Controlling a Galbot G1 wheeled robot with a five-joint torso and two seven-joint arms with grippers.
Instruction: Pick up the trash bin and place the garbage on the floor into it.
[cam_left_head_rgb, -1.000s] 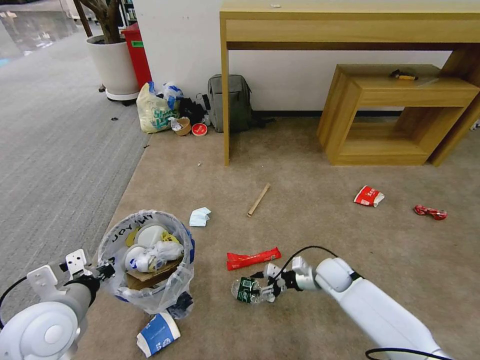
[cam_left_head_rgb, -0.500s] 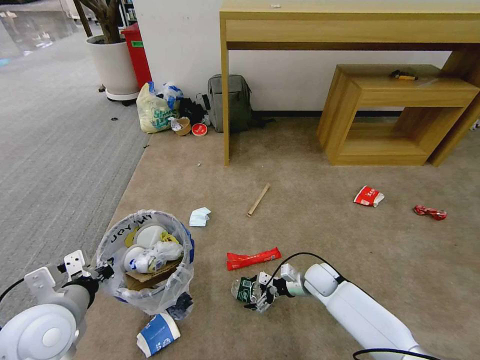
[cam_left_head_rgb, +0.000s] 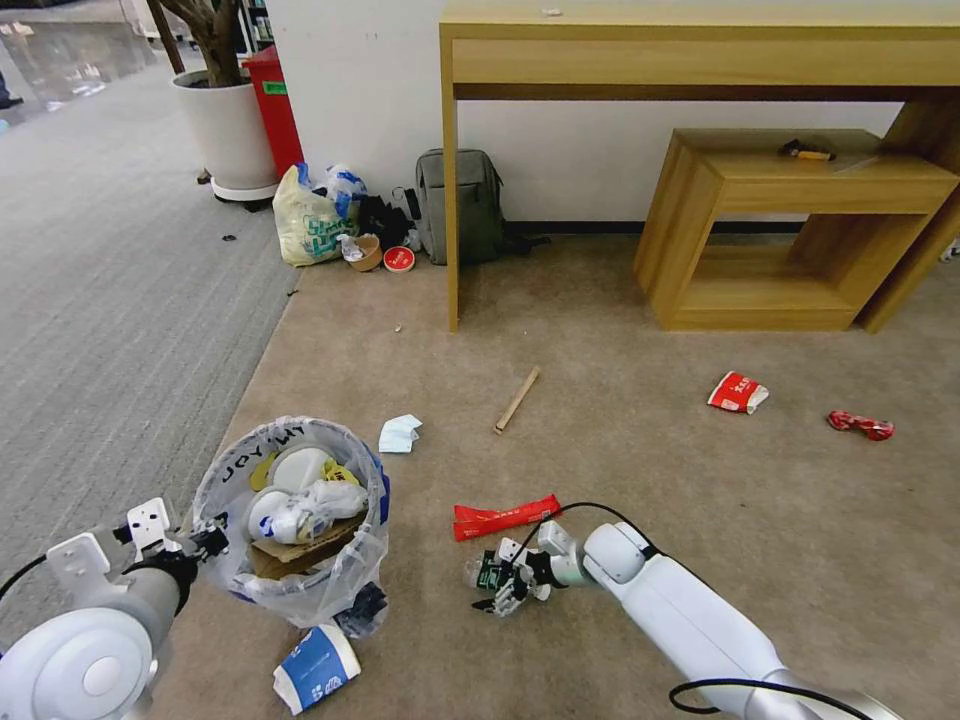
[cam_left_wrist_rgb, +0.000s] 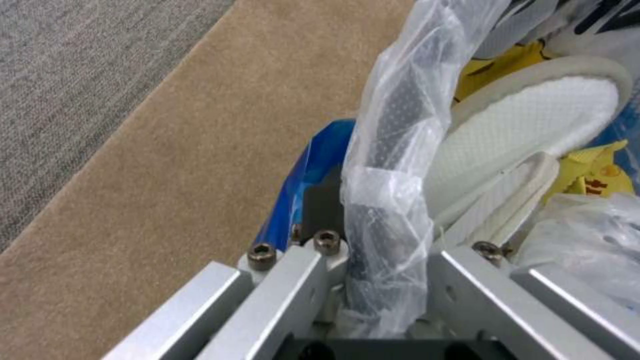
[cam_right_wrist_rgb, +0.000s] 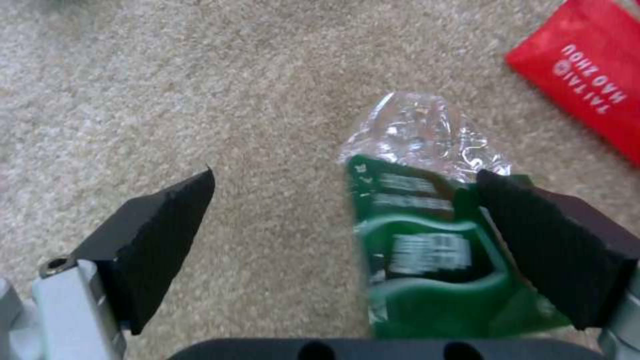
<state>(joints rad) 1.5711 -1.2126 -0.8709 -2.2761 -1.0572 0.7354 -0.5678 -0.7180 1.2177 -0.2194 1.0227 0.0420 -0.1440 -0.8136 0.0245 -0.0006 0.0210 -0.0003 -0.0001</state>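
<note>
My left gripper (cam_left_wrist_rgb: 383, 300) clamps the trash bin (cam_left_head_rgb: 290, 520) rim, white slippers (cam_left_head_rgb: 300, 470) inside; my right gripper (cam_right_wrist_rgb: 347, 240) gapes wide around the green-label bottle (cam_right_wrist_rgb: 427, 240)

Right gripper (cam_left_head_rgb: 508, 588) at bottle (cam_left_head_rgb: 484, 572); left gripper (cam_left_head_rgb: 205, 541) on bin (cam_left_head_rgb: 290, 520).

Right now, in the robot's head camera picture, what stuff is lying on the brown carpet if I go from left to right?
Trash bin held by the left gripper → tissue → green-label bottle between the open right gripper fingers → stick → red-white carton → crumpled red wrapper.
</note>
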